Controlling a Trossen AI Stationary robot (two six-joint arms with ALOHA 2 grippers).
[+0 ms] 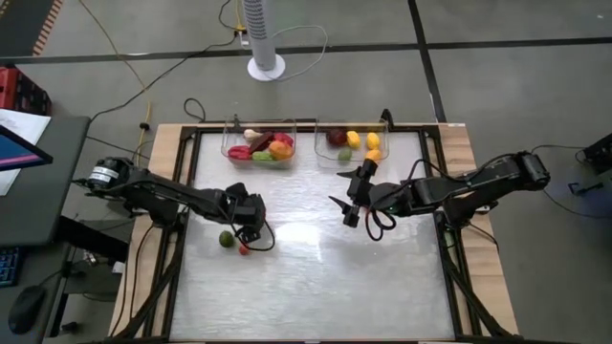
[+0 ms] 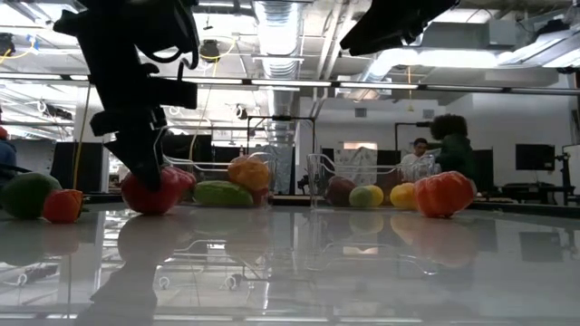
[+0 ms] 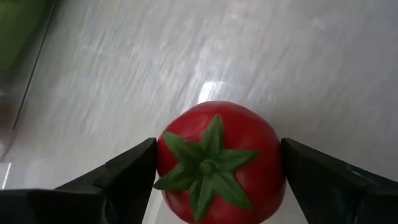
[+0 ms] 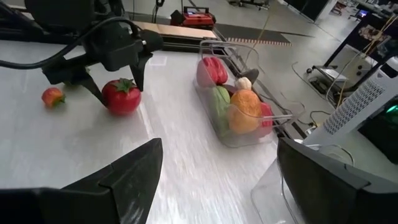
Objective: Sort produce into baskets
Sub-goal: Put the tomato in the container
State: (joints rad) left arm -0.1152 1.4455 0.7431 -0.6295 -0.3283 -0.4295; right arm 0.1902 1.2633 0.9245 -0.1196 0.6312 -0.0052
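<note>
Left gripper [image 4: 115, 84] straddles a red tomato [image 4: 122, 96] on the white table [image 4: 180, 155], fingers [image 4: 138, 70] either side. Small red-orange fruit [image 4: 53, 96] sits nearby. Clear basket [image 4: 249, 134] holds red, green and orange produce [image 4: 233, 102]. Right gripper's [image 4: 214, 180] own fingers spread wide in foreground.

The counter [image 1: 316, 277] is a pale, glossy rectangular surface with wooden side strips; two clear bins rest on it at the 12 o'clock edge, the left bin [image 1: 258, 156] near 11 o'clock, the right bin [image 1: 337, 161] just past 12; a red tomato [image 4: 122, 96], a green lime [image 1: 226, 239] and a small orange-red fruit [image 1: 244, 250] lie directly on it toward 9 o'clock.
</note>
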